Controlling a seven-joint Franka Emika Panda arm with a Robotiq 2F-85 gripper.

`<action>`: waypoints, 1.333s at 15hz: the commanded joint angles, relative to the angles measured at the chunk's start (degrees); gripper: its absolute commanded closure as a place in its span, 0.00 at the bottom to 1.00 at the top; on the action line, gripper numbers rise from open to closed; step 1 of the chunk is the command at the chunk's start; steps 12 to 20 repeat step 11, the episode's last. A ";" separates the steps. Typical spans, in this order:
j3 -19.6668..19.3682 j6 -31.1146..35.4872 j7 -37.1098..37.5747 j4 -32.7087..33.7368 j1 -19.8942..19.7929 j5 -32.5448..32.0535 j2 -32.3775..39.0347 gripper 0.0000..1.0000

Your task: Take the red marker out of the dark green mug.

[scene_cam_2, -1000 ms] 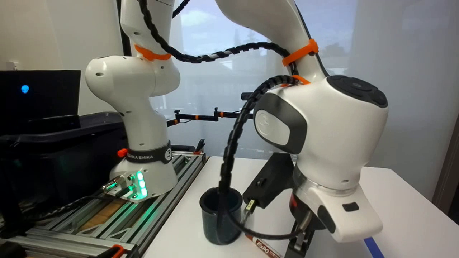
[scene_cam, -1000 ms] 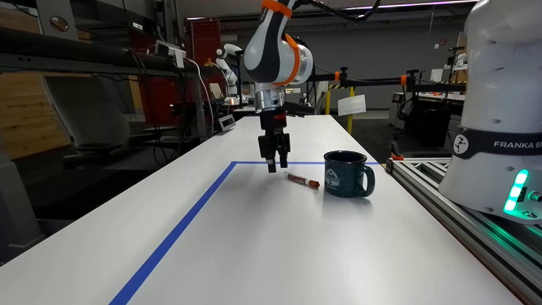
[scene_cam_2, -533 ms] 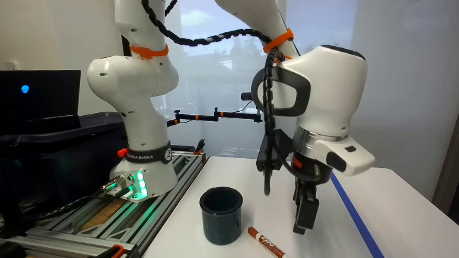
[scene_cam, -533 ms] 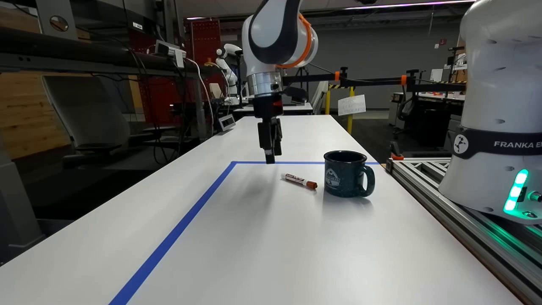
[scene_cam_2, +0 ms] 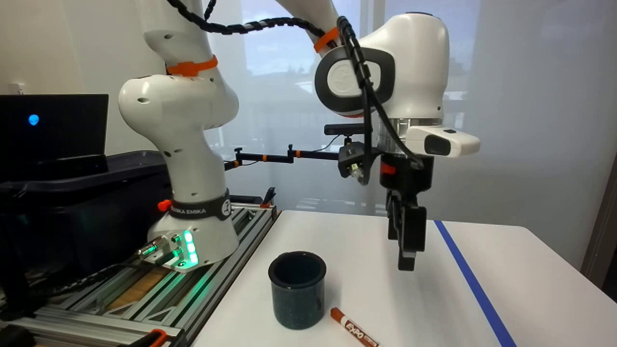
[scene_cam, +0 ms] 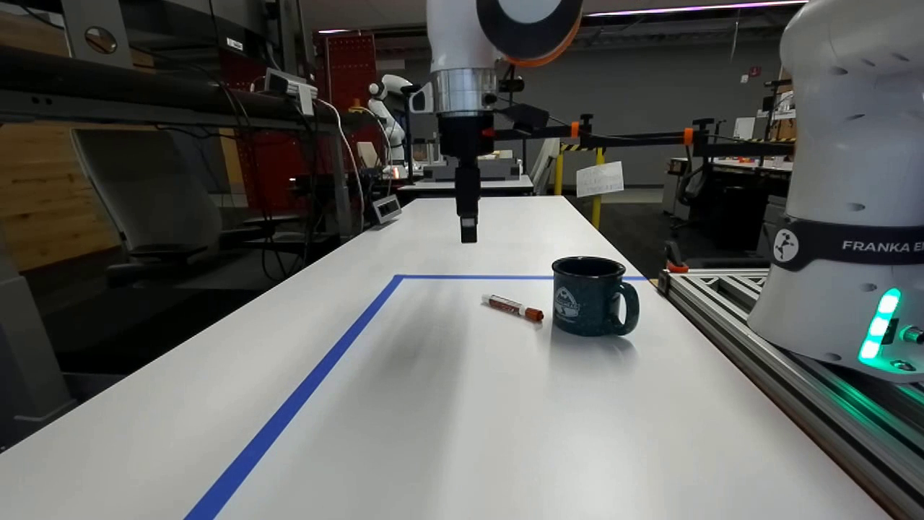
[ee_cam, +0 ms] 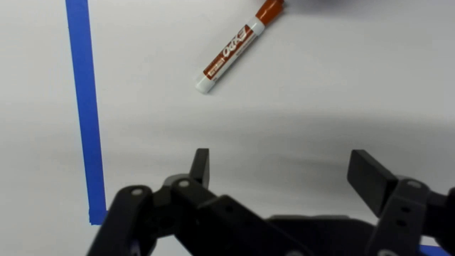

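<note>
The red marker (scene_cam: 514, 308) lies flat on the white table beside the dark green mug, its red-brown cap end toward the mug. It also shows in an exterior view (scene_cam_2: 355, 330) and at the top of the wrist view (ee_cam: 231, 53). The dark green mug (scene_cam: 577, 307) stands upright; in an exterior view (scene_cam_2: 298, 301) I look partly into its dark opening and see no marker in it. My gripper (ee_cam: 279, 156) is open and empty, fingers wide apart. In both exterior views it (scene_cam: 469, 232) (scene_cam_2: 401, 253) points down, well above the table and apart from marker and mug.
Blue tape lines (scene_cam: 317, 383) mark the table (scene_cam: 404, 433). The robot base (scene_cam: 837, 303) and its metal rail (scene_cam_2: 226, 279) run along the table's edge, close to the mug. A small grey device (scene_cam: 387, 209) stands at the far table edge.
The arm has risen and my gripper has swung to point straight down, away from the marker. The marker has shifted very slightly on the table. The mug has not moved.
</note>
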 commanded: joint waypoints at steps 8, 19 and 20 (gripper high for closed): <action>-0.35 0.07 0.29 -1.71 0.41 -0.22 -2.44 0.00; -0.35 0.08 0.29 -1.71 0.41 -0.22 -2.44 0.00; -0.35 0.08 0.29 -1.71 0.41 -0.22 -2.44 0.00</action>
